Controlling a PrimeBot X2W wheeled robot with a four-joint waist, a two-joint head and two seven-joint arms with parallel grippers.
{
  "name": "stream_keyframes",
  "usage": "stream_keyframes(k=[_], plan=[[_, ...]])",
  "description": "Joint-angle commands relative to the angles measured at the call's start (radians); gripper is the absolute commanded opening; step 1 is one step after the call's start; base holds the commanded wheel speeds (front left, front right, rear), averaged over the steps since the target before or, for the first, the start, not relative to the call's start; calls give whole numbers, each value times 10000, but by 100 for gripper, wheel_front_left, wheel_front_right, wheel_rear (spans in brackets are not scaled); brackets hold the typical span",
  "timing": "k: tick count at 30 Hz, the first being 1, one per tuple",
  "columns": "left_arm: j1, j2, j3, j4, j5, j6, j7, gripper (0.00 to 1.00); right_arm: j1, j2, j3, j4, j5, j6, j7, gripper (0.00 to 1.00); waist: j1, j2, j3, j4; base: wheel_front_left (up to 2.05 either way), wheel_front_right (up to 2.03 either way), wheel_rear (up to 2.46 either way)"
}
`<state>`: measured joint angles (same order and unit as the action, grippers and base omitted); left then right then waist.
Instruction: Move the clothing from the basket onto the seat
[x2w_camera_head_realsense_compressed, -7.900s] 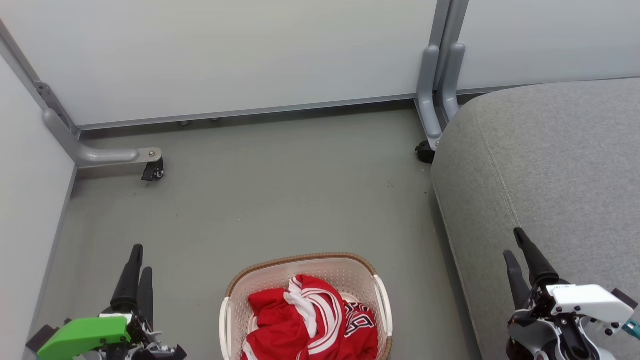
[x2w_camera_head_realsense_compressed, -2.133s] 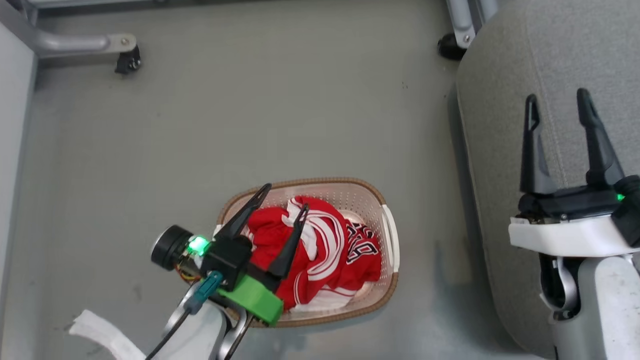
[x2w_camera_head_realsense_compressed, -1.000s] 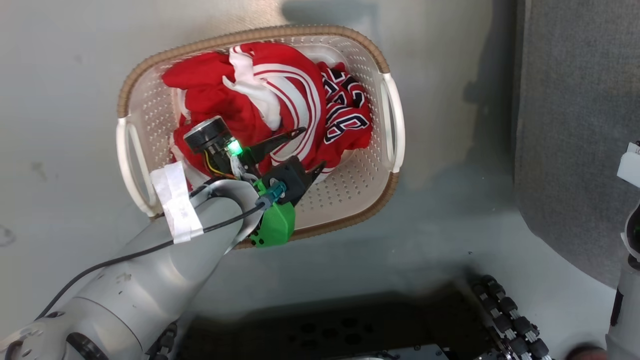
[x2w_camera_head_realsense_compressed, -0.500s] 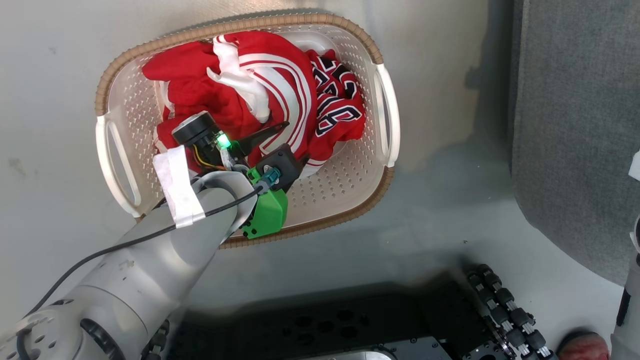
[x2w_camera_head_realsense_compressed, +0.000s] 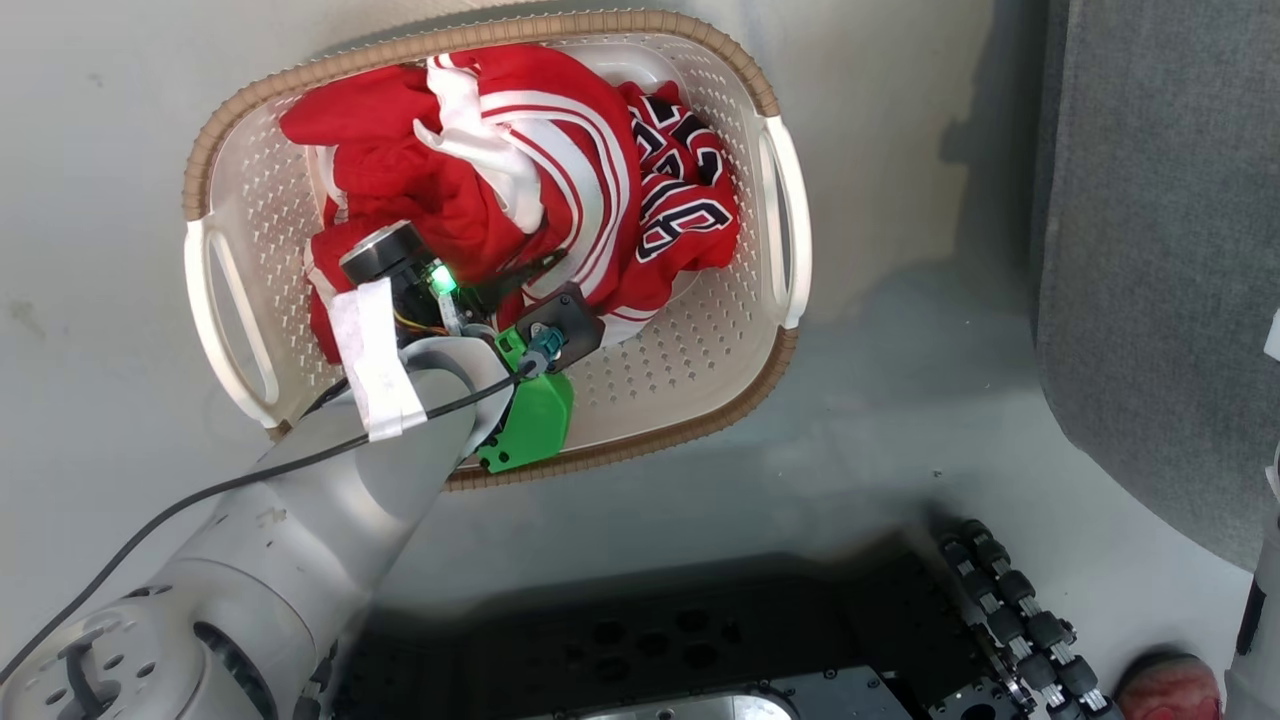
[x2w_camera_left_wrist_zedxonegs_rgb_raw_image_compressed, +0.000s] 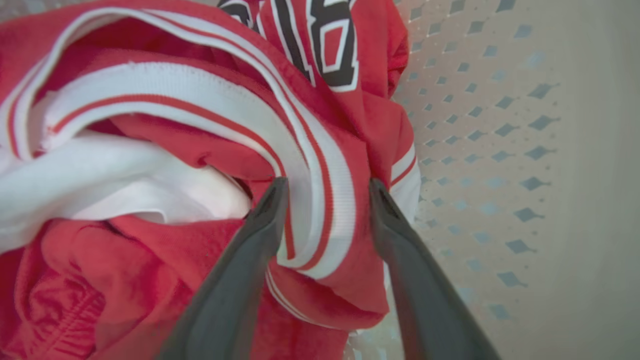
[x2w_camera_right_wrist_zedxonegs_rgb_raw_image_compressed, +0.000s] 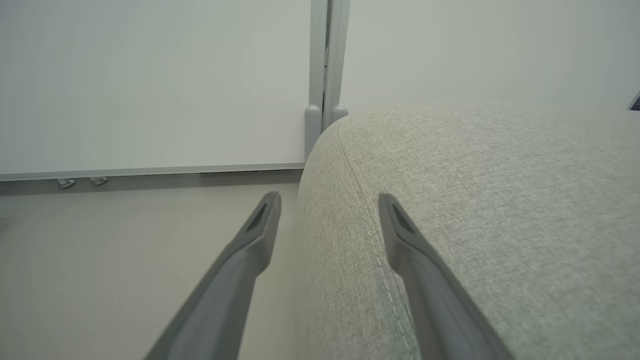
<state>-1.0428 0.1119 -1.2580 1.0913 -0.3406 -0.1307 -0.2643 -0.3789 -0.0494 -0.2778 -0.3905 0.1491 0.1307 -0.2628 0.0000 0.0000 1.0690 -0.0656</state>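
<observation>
- Clothing: red fabric with white stripes and trim; one piece carries dark numbers edged in white.
- Basket: cream perforated walls, brown woven-look rim, white handles.
- Seat: grey fabric, fine weave.
- Floor: plain pale grey.

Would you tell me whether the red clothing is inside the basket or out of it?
Inside: the red white-striped soft garments lie heaped within the cream perforated plastic basket.

Clothing crowds my left gripper from nine to one o'clock; bare room, then basket wall, at three.
</observation>
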Motion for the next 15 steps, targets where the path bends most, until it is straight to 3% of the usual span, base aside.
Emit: stream_keyframes(k=[1,3,4,15], plan=[[-255,12,2,49,-55,1,-2,49,47,-18,-12,-31,-4,1,-32,100,0,0,25,-13,0,0,0],[-301,-28,-31,93,-74,1,-2,35,40,-16,-35,-35,16,1,-32,100,0,0,56,-15,0,0,0],[-323,-43,-53,120,-66,1,-2,0,25,-16,-43,-38,19,1,-32,100,0,0,71,-18,0,0,0],[-56,98,234,-731,-218,1,-2,0,-102,-16,134,84,-296,1,-32,100,0,0,-512,137,0,0,0]])
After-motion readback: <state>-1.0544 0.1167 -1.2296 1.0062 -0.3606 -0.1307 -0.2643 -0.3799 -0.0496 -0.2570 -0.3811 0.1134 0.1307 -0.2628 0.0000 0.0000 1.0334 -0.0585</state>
